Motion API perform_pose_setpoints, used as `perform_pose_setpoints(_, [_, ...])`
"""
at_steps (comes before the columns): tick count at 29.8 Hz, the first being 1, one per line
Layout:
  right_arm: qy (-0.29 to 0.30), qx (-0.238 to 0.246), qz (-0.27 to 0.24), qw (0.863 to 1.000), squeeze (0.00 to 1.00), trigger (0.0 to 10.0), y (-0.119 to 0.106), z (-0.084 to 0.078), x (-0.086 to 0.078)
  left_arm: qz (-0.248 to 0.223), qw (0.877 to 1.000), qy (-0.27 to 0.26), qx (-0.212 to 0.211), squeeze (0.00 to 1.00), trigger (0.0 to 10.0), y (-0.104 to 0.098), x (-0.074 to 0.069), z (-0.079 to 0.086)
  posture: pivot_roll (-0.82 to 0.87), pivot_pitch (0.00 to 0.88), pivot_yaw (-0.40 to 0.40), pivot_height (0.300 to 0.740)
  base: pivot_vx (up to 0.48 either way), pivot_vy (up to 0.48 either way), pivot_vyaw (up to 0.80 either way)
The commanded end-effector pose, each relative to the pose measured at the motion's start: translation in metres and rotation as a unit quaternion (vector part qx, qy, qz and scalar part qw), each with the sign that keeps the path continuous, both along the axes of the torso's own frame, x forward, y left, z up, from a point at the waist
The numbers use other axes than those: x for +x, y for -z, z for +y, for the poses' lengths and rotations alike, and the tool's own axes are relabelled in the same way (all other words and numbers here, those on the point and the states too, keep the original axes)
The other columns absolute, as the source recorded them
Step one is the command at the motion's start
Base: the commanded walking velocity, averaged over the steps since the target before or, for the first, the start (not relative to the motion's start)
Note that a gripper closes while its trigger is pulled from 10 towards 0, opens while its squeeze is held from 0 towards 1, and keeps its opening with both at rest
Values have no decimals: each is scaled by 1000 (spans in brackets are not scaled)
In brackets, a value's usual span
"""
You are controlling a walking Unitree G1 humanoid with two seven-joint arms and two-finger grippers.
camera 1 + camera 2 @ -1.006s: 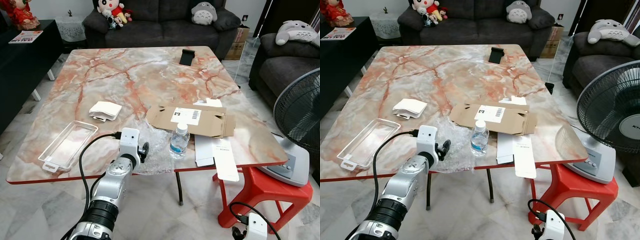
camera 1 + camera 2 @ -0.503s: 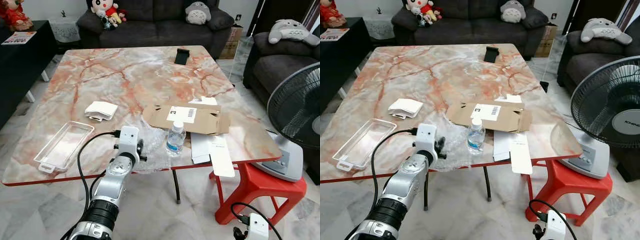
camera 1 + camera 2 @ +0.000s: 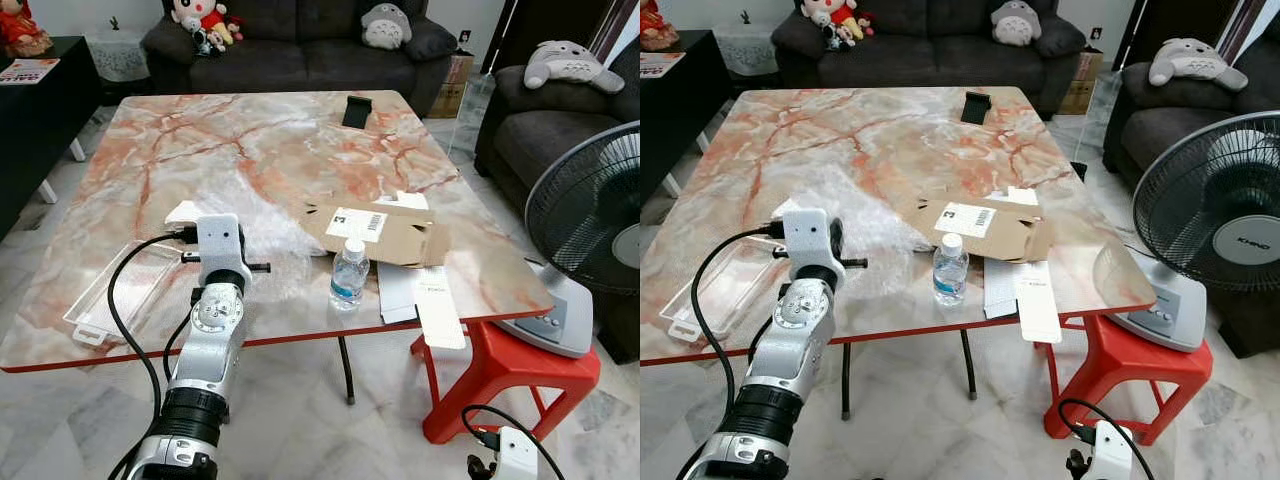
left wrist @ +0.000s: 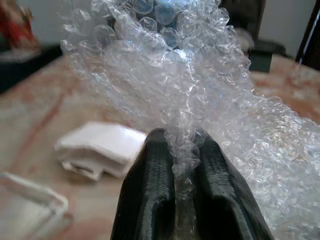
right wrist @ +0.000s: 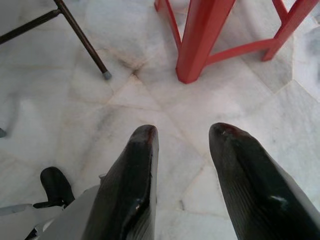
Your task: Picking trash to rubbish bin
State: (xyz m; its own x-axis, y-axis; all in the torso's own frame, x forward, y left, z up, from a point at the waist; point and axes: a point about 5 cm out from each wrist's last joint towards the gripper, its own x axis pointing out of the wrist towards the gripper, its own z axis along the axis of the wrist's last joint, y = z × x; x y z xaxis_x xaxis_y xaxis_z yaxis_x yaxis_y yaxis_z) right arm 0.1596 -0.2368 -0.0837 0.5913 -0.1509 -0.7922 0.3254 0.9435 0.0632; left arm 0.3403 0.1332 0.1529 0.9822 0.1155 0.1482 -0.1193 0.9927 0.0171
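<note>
A crumpled sheet of clear bubble wrap (image 4: pixel 200 85) is pinched between the two black fingers of my left gripper (image 4: pixel 182 145), which is shut on it. From the head camera, the bubble wrap (image 3: pixel 275 225) hangs just above the marble table (image 3: pixel 200 140) beyond my raised left wrist (image 3: pixel 220 245). A small water bottle (image 3: pixel 349 273) stands near the front edge. Flattened cardboard (image 3: pixel 385 232) and a white paper sleeve (image 3: pixel 425 300) lie to its right. My right gripper (image 5: pixel 182 135) hangs open low over the floor.
A clear plastic tray (image 3: pixel 120 290) and a folded white packet (image 4: pixel 100 147) lie on the table's left side. A black stand (image 3: pixel 355 110) sits at the far edge. A red stool (image 3: pixel 510 375) and a standing fan (image 3: pixel 590 240) crowd the right. Sofas line the back.
My left arm has lifted and swung to the left, pulling the bubble wrap up off the table beside the bottle. The camera view has shifted a little. The right arm stays low.
</note>
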Motion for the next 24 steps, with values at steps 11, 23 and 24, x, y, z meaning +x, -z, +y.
perform_pose_setpoints(11, [9,-5,0,1000,0,10000,0,-3,-2,-55,996,31,65,0,10000,-4,3,-16,-59,20,-56,740,0,0,0])
perform_pose_setpoints(23, [10,-4,-5,1000,0,10000,-1,-3,-1,-75,993,29,87,0,10000,-3,5,-16,-65,7,-45,740,0,0,0])
perform_pose_setpoints(24, [10,-4,-5,1000,0,10000,0,-3,-1,-76,993,31,88,0,10000,-3,5,-16,-65,7,-45,740,0,0,0])
